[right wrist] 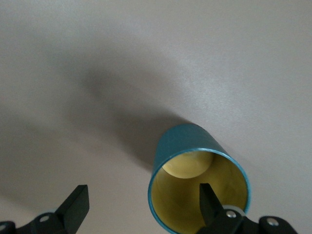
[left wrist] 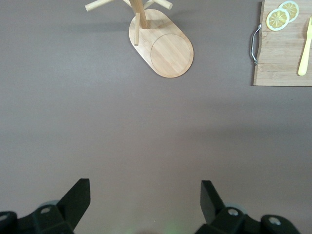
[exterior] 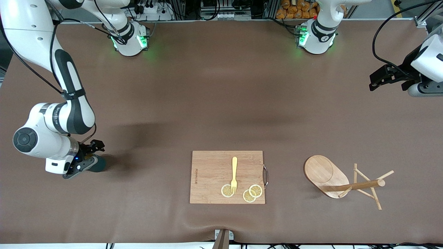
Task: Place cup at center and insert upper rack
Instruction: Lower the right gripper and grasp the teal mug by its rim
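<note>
right gripper (exterior: pixel 90 156) jaws wide, straddling cup (right wrist: pixel 197 187) wall | left gripper (left wrist: pixel 144 204) jaws wide, waiting | upper rack (exterior: pixel 341 180) upright beside cutting board (exterior: pixel 211 169)

High front camera; two downward wrist cameras.

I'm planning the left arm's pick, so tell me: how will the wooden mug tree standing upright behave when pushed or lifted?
The mug tree stands upright on its base, so a push high up would probably rock or tip it, not slide it. Its thin pegs look the likeliest parts to snap. The broad oval base probably carries most of the weight, so gripped by the post it may stay base-down.
</note>
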Tool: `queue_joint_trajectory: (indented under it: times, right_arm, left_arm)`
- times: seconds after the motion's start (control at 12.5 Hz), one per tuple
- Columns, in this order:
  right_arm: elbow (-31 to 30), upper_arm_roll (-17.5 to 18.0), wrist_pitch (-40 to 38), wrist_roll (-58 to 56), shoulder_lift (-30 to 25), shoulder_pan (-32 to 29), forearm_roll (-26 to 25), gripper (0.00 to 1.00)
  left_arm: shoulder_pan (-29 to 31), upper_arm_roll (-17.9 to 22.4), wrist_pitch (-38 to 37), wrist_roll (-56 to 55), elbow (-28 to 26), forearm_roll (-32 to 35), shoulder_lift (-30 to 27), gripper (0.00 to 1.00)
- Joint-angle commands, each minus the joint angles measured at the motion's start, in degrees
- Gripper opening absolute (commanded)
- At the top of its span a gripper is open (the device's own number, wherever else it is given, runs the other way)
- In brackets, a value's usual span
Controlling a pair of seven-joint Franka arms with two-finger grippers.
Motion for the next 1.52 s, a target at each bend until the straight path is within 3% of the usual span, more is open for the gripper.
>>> queue_joint_trajectory:
  times: [0.0, 0.16, 0.24, 0.32, 0.48, 1.12, 1.44]
  right_arm:
    - [1.59, -0.22, 0.67, 0.21, 2.72, 0.31, 0.39, 1.0]
    - [1.67, -0.22, 2.87, 0.9, 3.69, 0.22, 0.39, 1.0]
    - [1.68, -0.22, 2.87, 1.95, 3.69, 0.22, 0.39, 0.89]
    - [1.68, -0.22, 2.87, 2.05, 3.87, 0.22, 0.31, 0.66]
    - [2.02, -0.22, 2.87, 2.23, 4.4, 0.05, 0.04, 0.0]
    - [3.78, -0.22, 2.08, 3.46, 4.4, 0.66, 0.39, 0.0]
    - [3.7, -0.31, -4.66, 3.46, -2.52, 5.65, -0.48, 0.0]
  left_arm:
    - [0.28, -0.02, 0.51, 0.61, -0.04, -0.78, -0.15, 1.0]
    - [0.28, -0.02, 0.51, 0.61, -0.04, -0.78, -0.15, 1.0]
    - [0.28, -0.02, 0.51, 0.61, -0.04, -0.78, -0.15, 1.0]
    - [0.28, -0.02, 0.51, 0.61, -0.04, -0.78, -0.15, 1.0]
    - [0.28, -0.02, 0.6, 0.61, -0.13, -0.78, 0.03, 1.0]
    - [-0.16, -0.02, 0.86, 0.7, -0.04, -0.78, 0.91, 1.0]
    - [-0.34, -0.55, 0.86, 0.7, -0.13, -0.78, 1.35, 1.0]
